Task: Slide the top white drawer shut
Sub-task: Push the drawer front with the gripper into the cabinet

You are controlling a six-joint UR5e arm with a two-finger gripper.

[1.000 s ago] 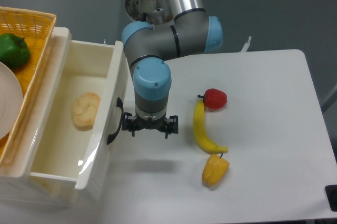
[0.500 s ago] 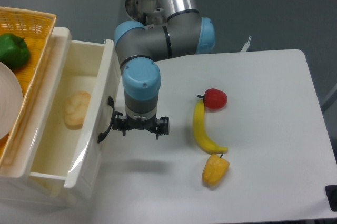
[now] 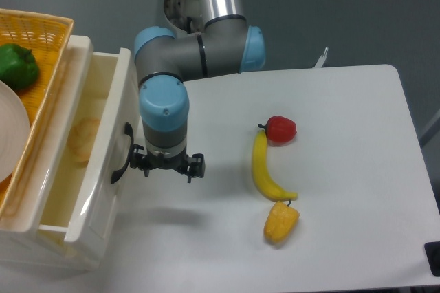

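The top white drawer (image 3: pixel 103 190) stands partly open at the left, its panelled front facing right with a black curved handle (image 3: pixel 122 155). A pale round bun (image 3: pixel 81 140) lies inside it, dim behind the glossy wall. My gripper (image 3: pixel 167 169) points straight down right next to the drawer front, its left side at the handle. The fingertips show below the wrist, and the jaws are wide open. Nothing shows held in them.
A yellow basket (image 3: pixel 48 38) with a green pepper (image 3: pixel 17 66) and a white plate (image 3: pixel 10 138) sits on the cabinet top. On the white table (image 3: pixel 344 169) lie a banana (image 3: pixel 263 169), a red fruit (image 3: pixel 280 128) and a yellow pepper (image 3: pixel 280 222).
My gripper has moved left against the drawer front, and the drawer has slid left into the cabinet with it. The bun has moved left with the drawer.
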